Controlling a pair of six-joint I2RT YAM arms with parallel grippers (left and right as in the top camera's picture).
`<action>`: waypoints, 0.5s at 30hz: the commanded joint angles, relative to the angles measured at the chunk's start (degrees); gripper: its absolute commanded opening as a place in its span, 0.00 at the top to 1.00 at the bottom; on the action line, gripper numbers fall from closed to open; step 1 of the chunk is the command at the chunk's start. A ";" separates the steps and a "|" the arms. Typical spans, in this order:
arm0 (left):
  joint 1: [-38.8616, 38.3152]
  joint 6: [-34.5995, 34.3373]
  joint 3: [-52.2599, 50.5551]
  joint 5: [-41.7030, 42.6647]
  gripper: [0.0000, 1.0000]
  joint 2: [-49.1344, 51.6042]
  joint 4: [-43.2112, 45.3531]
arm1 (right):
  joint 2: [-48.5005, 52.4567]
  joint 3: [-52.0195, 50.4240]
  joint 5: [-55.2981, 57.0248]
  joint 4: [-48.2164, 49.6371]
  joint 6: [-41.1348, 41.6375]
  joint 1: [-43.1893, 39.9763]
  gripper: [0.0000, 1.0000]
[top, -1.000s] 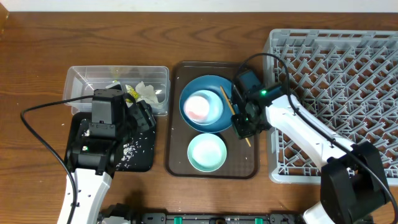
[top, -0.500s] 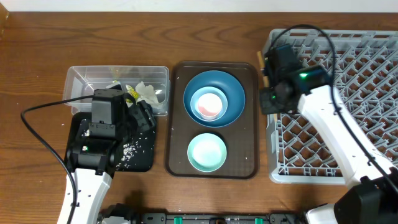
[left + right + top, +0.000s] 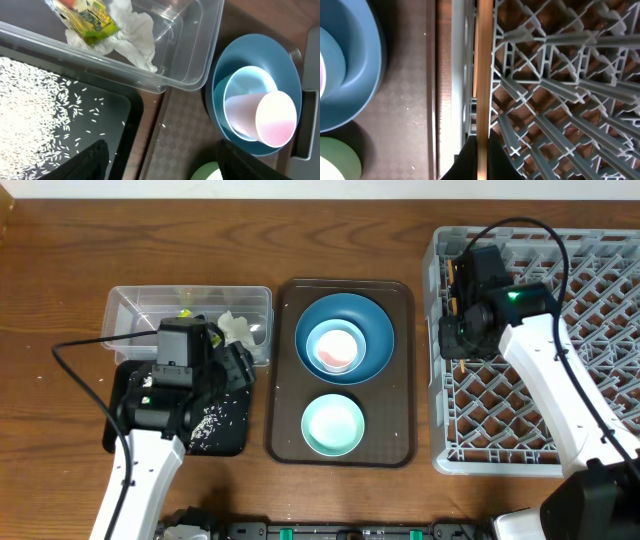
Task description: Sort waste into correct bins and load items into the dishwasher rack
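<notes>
Chopsticks (image 3: 482, 75): clamped in the right gripper (image 3: 482, 152), lying along the left rim of the dishwasher rack (image 3: 580, 290). The wrist view shows two wooden strips.
Right gripper: fingers closed tight on the wood, arm reaching over the middle of the rack's left edge.
Left gripper (image 3: 165, 165): fingers wide apart, holding nothing, hovering at the seam between the black tray (image 3: 230, 435) and the clear tub (image 3: 140, 310).
Waste: judged sorted. Rice grains (image 3: 35, 110) lie scattered in the black tray; the tissue (image 3: 132, 35) and wrapper (image 3: 90, 17) lie in the clear tub.
Dishes: not yet loaded. The blue plate (image 3: 380, 330) sits on the brown tray (image 3: 400, 445) with the light blue bowl (image 3: 318, 330) and pink cup (image 3: 335, 352) stacked in it. The pale green bowl (image 3: 332, 425) sits beside it on the same tray.
Step in hand: loading, first item, placing the chopsticks into the rack.
Next move calls for: shifting the wood inward off the rim, lowering it between the pegs, then opening the fingers.
Risk: released on the rim, the wood may slide outside the rack.
</notes>
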 commanded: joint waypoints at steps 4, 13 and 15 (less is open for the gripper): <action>-0.96 -0.26 1.07 1.53 0.29 0.20 4.11 | -0.48 -3.54 0.79 0.68 2.12 -0.42 0.96; -8.66 -0.28 1.07 1.49 0.29 1.49 16.31 | -0.46 -6.73 0.79 2.49 2.14 -0.42 0.83; -10.23 -0.28 1.07 1.49 0.28 2.73 18.82 | -0.46 -6.91 0.79 2.47 2.14 -0.42 0.72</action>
